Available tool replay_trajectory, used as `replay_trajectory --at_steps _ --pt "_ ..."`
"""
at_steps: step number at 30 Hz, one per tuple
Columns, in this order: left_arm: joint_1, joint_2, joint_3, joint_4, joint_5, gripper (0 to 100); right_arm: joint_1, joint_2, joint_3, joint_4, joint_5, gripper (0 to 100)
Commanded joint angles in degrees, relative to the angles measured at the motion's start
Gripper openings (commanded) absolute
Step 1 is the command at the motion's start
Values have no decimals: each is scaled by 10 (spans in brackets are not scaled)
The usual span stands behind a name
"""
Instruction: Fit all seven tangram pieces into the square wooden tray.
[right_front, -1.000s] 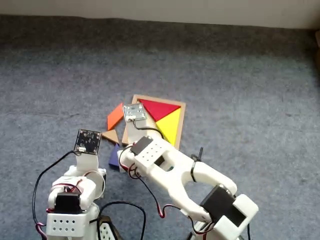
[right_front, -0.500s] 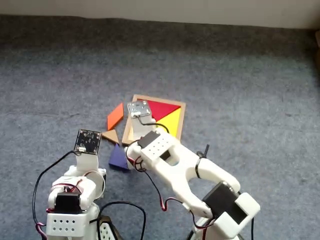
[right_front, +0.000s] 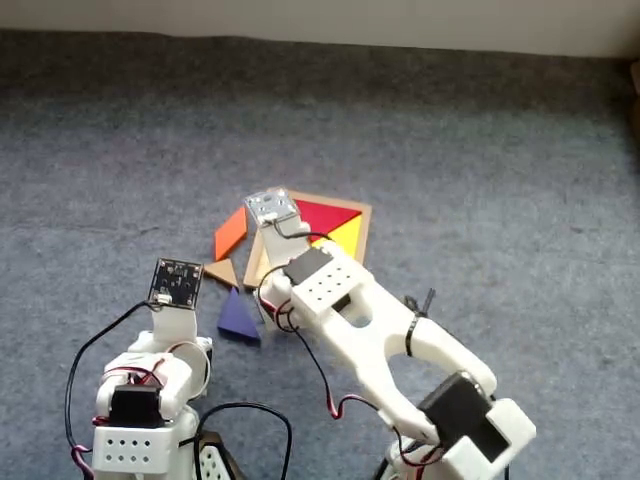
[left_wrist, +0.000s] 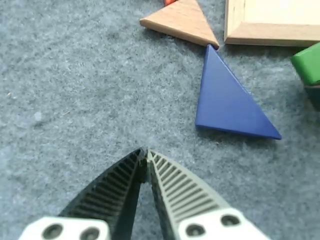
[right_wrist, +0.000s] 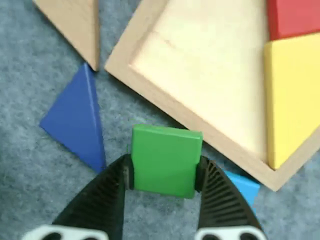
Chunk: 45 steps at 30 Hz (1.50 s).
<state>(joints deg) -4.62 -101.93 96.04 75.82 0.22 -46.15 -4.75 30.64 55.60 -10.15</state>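
Right gripper (right_wrist: 164, 172) is clenched on the green square (right_wrist: 166, 160), holding it above the grey carpet (right_wrist: 30, 180) just outside the near rim of the wooden tray (right_wrist: 200, 60). The dark blue triangle (right_wrist: 75, 117) lies to one side and a light blue piece (right_wrist: 242, 185) peeks out on the other. Farther in, the yellow piece (right_wrist: 292, 95) and red piece (right_wrist: 292, 17) lie touching inside the tray. Left gripper (left_wrist: 146, 157), jaws pressed together on nothing, hangs low over the carpet short of the dark blue triangle, with the tan triangle (left_wrist: 182, 22) beyond.
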Motion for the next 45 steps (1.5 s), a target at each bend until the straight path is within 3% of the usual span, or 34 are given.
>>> replay_trajectory --at_steps 1,8,15,24,30,35,45 --pt "-7 -17 11 2 4 6 25 -68 -31 7 67 55" --pt "-7 -17 11 2 4 6 96 -51 -27 -108 124 55" --pt "-7 -17 11 2 4 6 102 81 -56 -151 164 58" --pt "-7 -17 11 2 4 6 105 156 -135 -124 166 65" --pt "-7 -17 11 2 4 6 116 155 -135 -124 163 176" --pt "-7 -17 11 2 4 6 122 151 -139 -92 163 181" --pt "-7 -17 11 2 4 6 123 20 -143 -16 163 215"
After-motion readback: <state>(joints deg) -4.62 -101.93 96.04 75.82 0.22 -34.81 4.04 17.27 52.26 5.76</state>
